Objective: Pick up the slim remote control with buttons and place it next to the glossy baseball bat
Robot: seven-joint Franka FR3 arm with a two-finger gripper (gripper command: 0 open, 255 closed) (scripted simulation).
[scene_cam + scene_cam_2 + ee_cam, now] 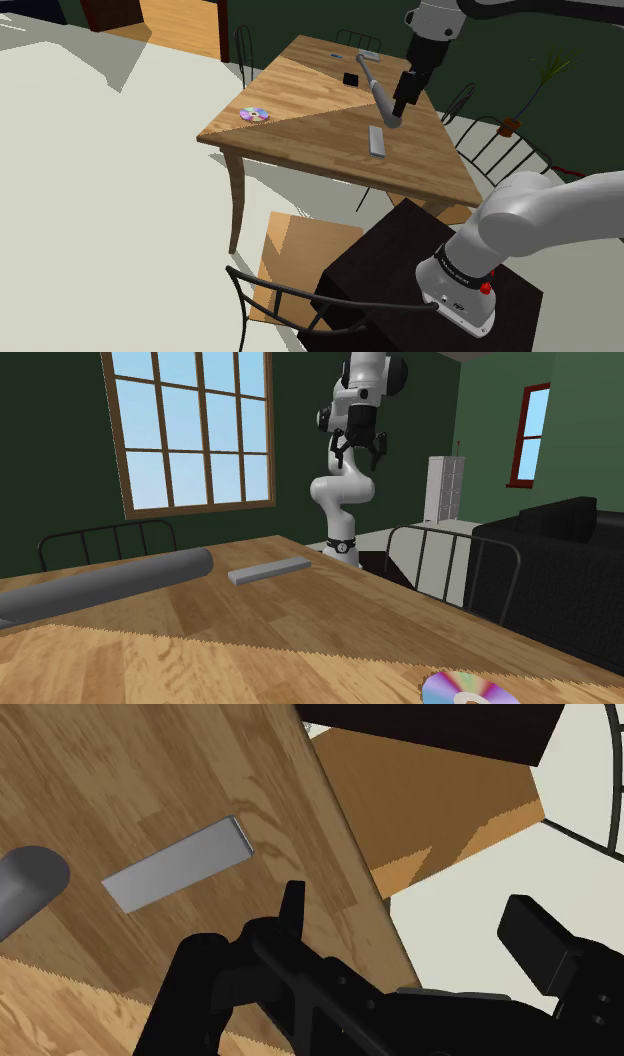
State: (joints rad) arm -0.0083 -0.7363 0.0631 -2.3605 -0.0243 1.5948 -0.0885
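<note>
- Nearest the shoulder camera sat the dark stand (395,262), with a black wire chair (290,295) at its left in that view.
- Farthest left on the wooden table (300,95) lay a shiny disc (254,114), well apart from the other things on the top.
- Further right the grey bat (378,92) lay flat, thin handle pointing away from the stand and thick end towards it.
- Just past that thick end lay the remote (377,141) (drawn as a plain grey slab). It was flat on the wood and near the bat, with a strip of bare table between them. It was also close to the table edge that faced the stand.
- Right of the remote in the shoulder view, the gripper (396,120) hung well above the table and crossed the bat's thick end in that picture.
- Its jaws stood wide apart and held nothing.
- Seen from the wrist, the remote lay out beyond one of the fingers (292,909), not between the two. The other finger hung over the pale floor (470,894) past the table edge.
- Far right in the shoulder view stood a potted plant (520,110).
</note>
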